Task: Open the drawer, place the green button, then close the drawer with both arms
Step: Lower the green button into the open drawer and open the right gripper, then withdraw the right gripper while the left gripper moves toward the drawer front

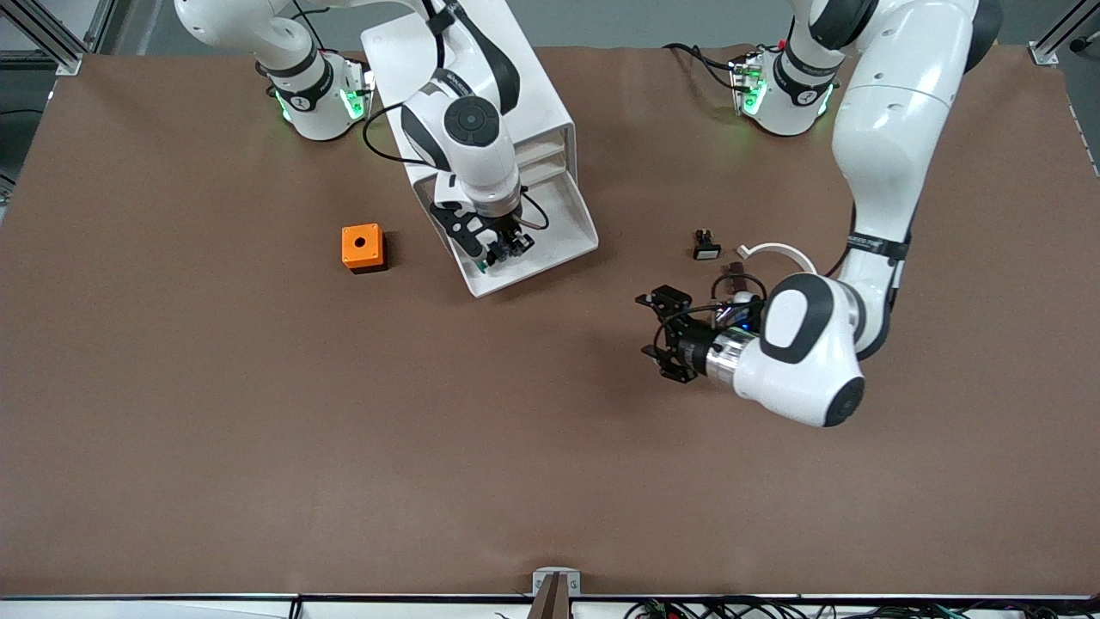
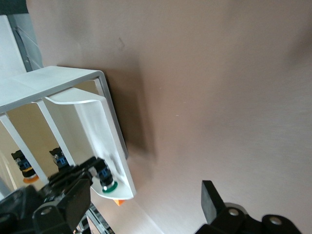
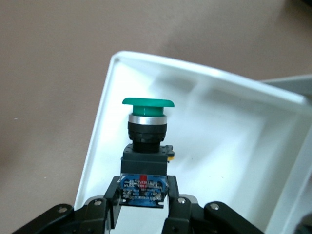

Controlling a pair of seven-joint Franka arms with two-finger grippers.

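Right wrist view shows the right gripper point(image 3: 142, 204) clenched on the blue-labelled black base of the small green-capped push button point(image 3: 146, 141), held over the pulled-out shallow white plastic drawer point(image 3: 204, 97) near its front rim. Released this close to the lip, the button could bounce or roll out onto the brown table point(image 1: 258, 413). The left gripper point(image 1: 660, 331) moves with fingers spread wide and empty over the table, and a premature push from it could catch the right gripper inside the white cabinet point(image 1: 516, 94).

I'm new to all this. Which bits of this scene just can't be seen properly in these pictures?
- Front view: the button is mostly covered by the right gripper that holds it over the open drawer.
- Front view: the cabinet is partly hidden by the right arm.
- Left wrist view: the open left gripper is cut off by the edge.
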